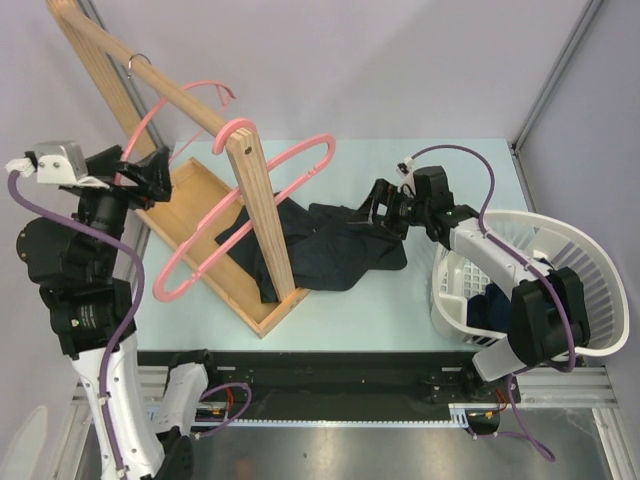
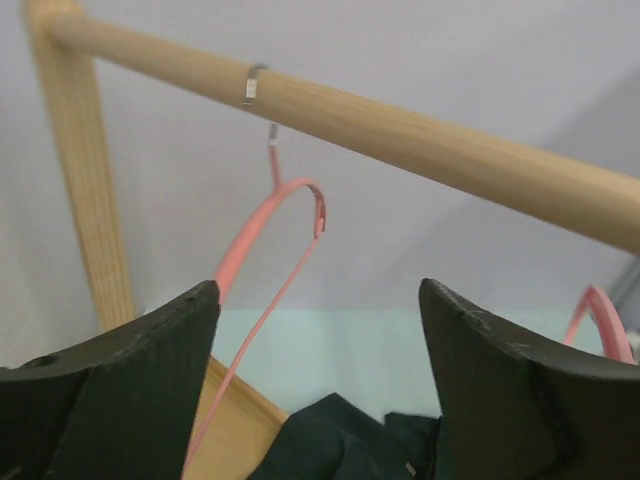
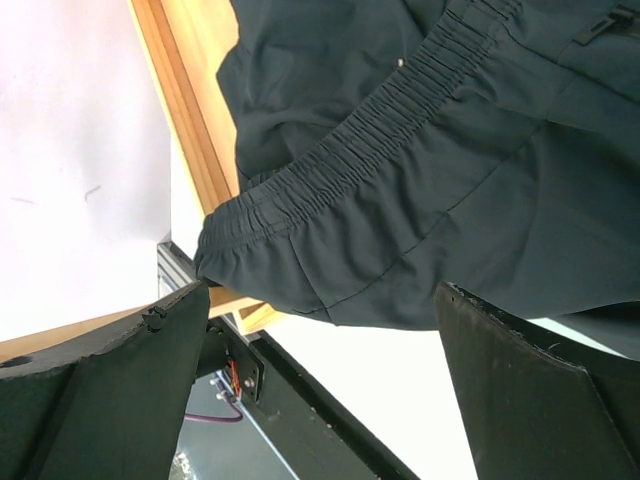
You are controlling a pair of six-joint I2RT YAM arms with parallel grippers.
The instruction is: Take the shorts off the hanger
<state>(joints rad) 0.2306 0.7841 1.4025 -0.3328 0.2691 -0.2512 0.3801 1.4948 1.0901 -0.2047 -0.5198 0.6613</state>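
Note:
The blackish dark green shorts (image 1: 325,245) lie spread on the table, their left part over the wooden rack's base (image 1: 195,205). A large pink hanger (image 1: 290,160) leans on the rack's near post and hangs bare above them. A second pink hanger (image 1: 185,92) hooks on the rod and is bare too (image 2: 268,222). The navy shorts (image 1: 490,305) lie in the white basket (image 1: 590,265). My left gripper (image 1: 148,172) is open and empty by the rack's left side (image 2: 318,290). My right gripper (image 1: 375,212) is open and empty just above the dark shorts' elastic waistband (image 3: 400,150), fingers (image 3: 130,380) apart (image 3: 320,292).
The wooden rod (image 2: 420,140) runs across above my left gripper, with the hanger's metal hook (image 2: 254,84) on it. The rack's upright post (image 1: 262,215) stands in front of the shorts. The basket sits at the table's right front. The table's front edge (image 3: 330,400) is near.

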